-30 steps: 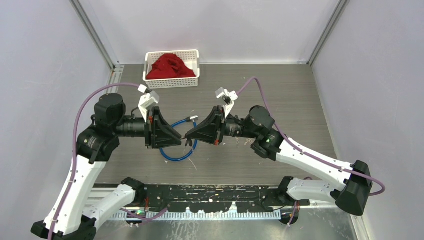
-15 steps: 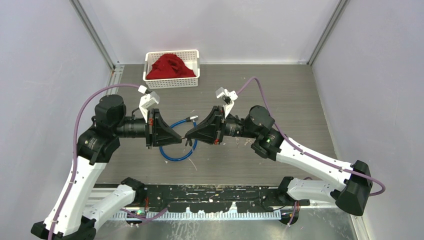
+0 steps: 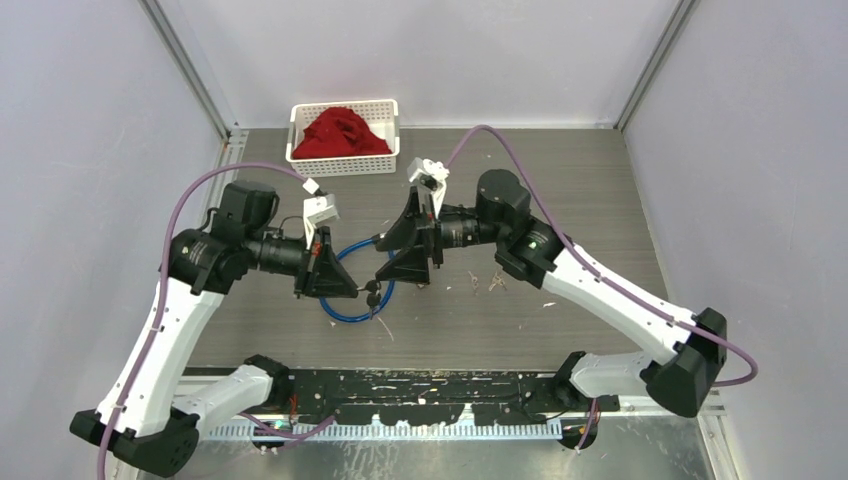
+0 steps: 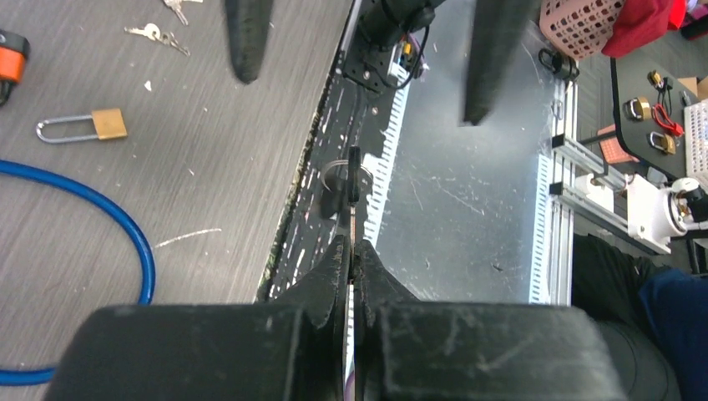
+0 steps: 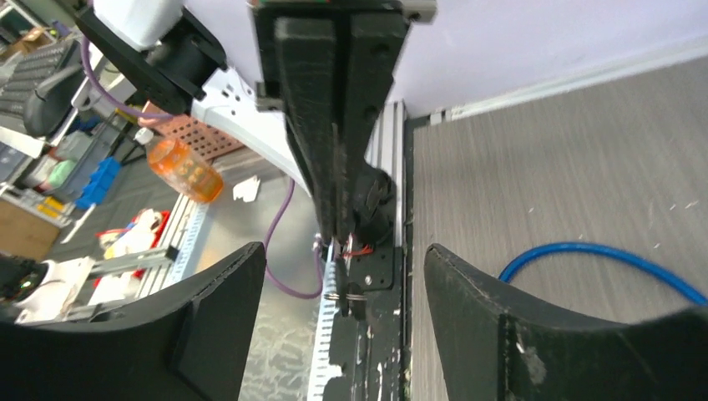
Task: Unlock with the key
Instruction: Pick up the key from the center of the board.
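Note:
My left gripper (image 3: 356,291) (image 4: 352,247) is shut on a small key (image 4: 354,179) (image 3: 372,293). The key's dark head and ring stick out past the fingertips, above the table. My right gripper (image 3: 386,260) (image 5: 346,261) stands open just right of the key, its fingers (image 4: 247,40) spread to either side and touching nothing. The key (image 5: 344,288) hangs between them in the right wrist view. A blue cable lock (image 3: 348,300) (image 4: 125,242) (image 5: 584,253) lies looped on the table under both grippers. A brass padlock (image 4: 87,125) lies beside the cable.
A white basket (image 3: 385,105) holding a red cloth (image 3: 340,133) stands at the back left. A loose bunch of keys (image 4: 157,33) and an orange-and-black piece (image 4: 8,55) lie near the padlock. The black rail (image 3: 430,390) runs along the table's near edge.
The right gripper has opened and let go of the key. The left gripper has shut on the key and now holds it alone.

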Controlling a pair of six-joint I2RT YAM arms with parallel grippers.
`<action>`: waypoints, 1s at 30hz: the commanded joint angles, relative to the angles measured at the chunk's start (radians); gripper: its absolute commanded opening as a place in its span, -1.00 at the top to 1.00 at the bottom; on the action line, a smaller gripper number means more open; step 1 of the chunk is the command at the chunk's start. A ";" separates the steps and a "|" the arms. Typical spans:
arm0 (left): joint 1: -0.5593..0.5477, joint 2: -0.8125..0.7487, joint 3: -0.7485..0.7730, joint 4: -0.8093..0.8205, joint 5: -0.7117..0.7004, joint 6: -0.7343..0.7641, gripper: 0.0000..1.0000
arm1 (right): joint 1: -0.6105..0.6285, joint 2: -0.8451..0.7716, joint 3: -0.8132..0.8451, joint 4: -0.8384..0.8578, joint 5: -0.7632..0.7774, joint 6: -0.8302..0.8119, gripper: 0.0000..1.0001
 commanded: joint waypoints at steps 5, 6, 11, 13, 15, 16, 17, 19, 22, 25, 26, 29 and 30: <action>-0.002 -0.003 0.050 -0.090 0.016 0.088 1.00 | -0.006 0.082 -0.018 0.083 -0.188 0.082 -0.32; -0.003 0.002 0.050 -0.093 0.018 0.088 1.00 | -0.002 0.082 -0.027 0.100 -0.188 0.091 -0.29; -0.003 0.018 0.049 -0.091 0.016 0.079 1.00 | 0.009 0.084 -0.057 0.164 -0.182 0.129 -0.11; -0.003 0.021 0.049 -0.084 0.015 0.070 1.00 | 0.010 0.085 -0.067 0.172 -0.176 0.136 -0.07; -0.002 0.024 0.049 -0.082 0.014 0.064 1.00 | 0.012 0.083 -0.081 0.193 -0.170 0.148 -0.04; -0.002 0.025 0.049 -0.081 0.012 0.061 1.00 | 0.013 0.083 -0.088 0.206 -0.166 0.154 -0.01; -0.002 0.026 0.048 -0.079 0.011 0.060 1.00 | 0.014 0.084 -0.094 0.212 -0.161 0.159 0.01; -0.003 0.027 0.050 -0.077 0.012 0.058 1.00 | 0.017 0.089 -0.097 0.214 -0.151 0.162 0.05; -0.002 0.025 0.054 -0.070 0.009 0.053 1.00 | 0.021 0.095 -0.107 0.229 -0.140 0.175 0.15; -0.002 0.025 0.054 -0.071 0.006 0.049 1.00 | 0.022 0.093 -0.119 0.242 -0.127 0.181 0.26; -0.003 0.025 0.054 -0.071 0.006 0.048 1.00 | 0.022 0.091 -0.122 0.246 -0.122 0.184 0.28; -0.002 0.025 0.054 -0.066 0.001 0.041 1.00 | 0.024 0.089 -0.131 0.267 -0.117 0.196 0.32; -0.002 0.026 0.054 -0.063 -0.002 0.037 1.00 | 0.023 0.089 -0.134 0.273 -0.115 0.201 0.32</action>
